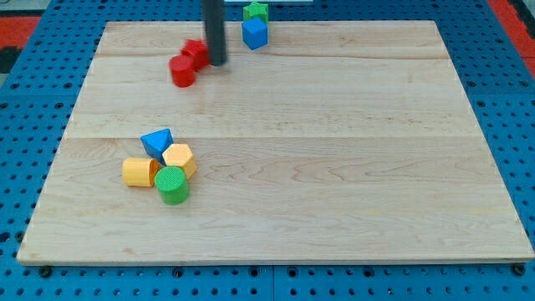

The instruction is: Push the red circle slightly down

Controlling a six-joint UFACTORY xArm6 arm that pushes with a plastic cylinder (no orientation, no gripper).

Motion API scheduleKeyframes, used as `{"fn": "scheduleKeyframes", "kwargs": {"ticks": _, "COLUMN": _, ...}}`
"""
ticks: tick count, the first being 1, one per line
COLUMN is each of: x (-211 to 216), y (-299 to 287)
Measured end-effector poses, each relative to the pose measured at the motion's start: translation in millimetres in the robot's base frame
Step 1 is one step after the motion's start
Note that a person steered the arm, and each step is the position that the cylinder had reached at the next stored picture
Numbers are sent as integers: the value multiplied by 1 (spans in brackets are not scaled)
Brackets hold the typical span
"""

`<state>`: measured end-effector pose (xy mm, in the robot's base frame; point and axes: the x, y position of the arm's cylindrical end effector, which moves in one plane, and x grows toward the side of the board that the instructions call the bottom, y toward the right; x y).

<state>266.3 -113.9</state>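
The red circle (181, 71), a short red cylinder, lies near the board's top left. A second red block (196, 52), shape unclear, touches it at its upper right. My tip (217, 63) stands just right of both red blocks, close to or touching the second red block and a little right of the red circle. The rod comes down from the view's top edge.
A blue cube (255, 33) and a green block (257, 11) sit at the top, right of the rod. At lower left, a blue triangle (157, 141), a yellow hexagon (180, 158), a yellow cylinder (139, 172) and a green cylinder (172, 185) cluster together on the wooden board (334, 167).
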Motion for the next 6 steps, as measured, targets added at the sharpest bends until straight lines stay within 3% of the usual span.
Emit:
{"fn": "scheduleKeyframes", "kwargs": {"ticks": 1, "x": -18, "y": -71}}
{"fn": "scheduleKeyframes", "kwargs": {"ticks": 2, "x": -28, "y": -72}}
{"fn": "scheduleKeyframes", "kwargs": {"ticks": 5, "x": -31, "y": 2}}
{"fn": "scheduleKeyframes", "kwargs": {"ticks": 6, "x": -15, "y": 0}}
